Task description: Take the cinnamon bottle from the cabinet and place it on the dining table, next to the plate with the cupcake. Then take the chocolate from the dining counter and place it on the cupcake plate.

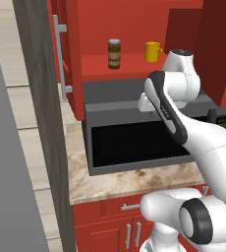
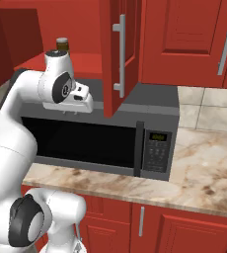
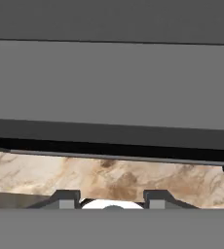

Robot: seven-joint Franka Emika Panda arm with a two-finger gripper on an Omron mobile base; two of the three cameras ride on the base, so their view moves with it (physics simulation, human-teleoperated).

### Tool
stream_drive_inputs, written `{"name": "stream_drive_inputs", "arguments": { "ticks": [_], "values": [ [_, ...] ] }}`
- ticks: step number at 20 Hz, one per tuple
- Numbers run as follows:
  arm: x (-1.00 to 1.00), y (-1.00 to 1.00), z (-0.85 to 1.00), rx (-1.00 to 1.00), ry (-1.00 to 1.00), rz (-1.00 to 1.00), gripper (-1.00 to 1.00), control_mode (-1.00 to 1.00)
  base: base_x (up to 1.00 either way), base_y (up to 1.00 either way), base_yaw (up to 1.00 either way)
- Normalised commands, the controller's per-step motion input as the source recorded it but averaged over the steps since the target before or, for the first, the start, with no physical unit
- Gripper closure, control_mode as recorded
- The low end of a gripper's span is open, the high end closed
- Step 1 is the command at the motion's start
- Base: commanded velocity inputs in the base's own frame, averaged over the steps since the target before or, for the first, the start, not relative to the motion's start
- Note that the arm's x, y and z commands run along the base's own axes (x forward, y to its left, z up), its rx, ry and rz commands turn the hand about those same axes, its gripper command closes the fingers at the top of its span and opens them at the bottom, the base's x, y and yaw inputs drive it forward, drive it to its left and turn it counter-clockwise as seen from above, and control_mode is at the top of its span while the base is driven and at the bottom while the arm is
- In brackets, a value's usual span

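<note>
The cinnamon bottle (image 1: 114, 53), a small brown jar with a grey lid, stands upright on the shelf of the open red cabinet (image 1: 98, 67). In the right base view only the bottle's top (image 2: 62, 43) peeks over my arm. My gripper (image 3: 111, 200) is open, its two fingertips (image 3: 67, 199) wide apart with nothing between them. The hand (image 1: 147, 103) hangs over the microwave's top, below and to the right of the bottle and apart from it. The plate, cupcake, chocolate and dining table are out of view.
A yellow mug (image 1: 153, 51) stands on the shelf right of the bottle. A grey microwave (image 1: 134, 140) sits under the shelf on the marbled wall counter (image 2: 204, 168). The open cabinet door (image 2: 116, 49) juts out beside my arm. A dark wall panel (image 1: 43, 123) rises at left.
</note>
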Motion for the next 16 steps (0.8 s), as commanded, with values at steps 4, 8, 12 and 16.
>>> {"name": "stream_drive_inputs", "arguments": {
  "ticks": [4, 8, 12, 16],
  "values": [
    [0.02, 0.23, -0.04, -0.04, -0.13, -0.02, -1.0, -1.0, 0.0, 0.0, 0.0],
    [0.26, 0.64, 0.08, -0.01, -0.34, -0.03, -1.0, -1.0, 0.0, 0.0, 0.0],
    [0.3, 0.84, 0.48, 0.0, -0.35, -0.04, -1.0, -1.0, 0.0, 0.0, 0.0],
    [0.36, 0.69, 0.81, 0.0, -0.17, -0.09, -1.0, -1.0, 0.0, 0.0, 0.0]
  ]
}}
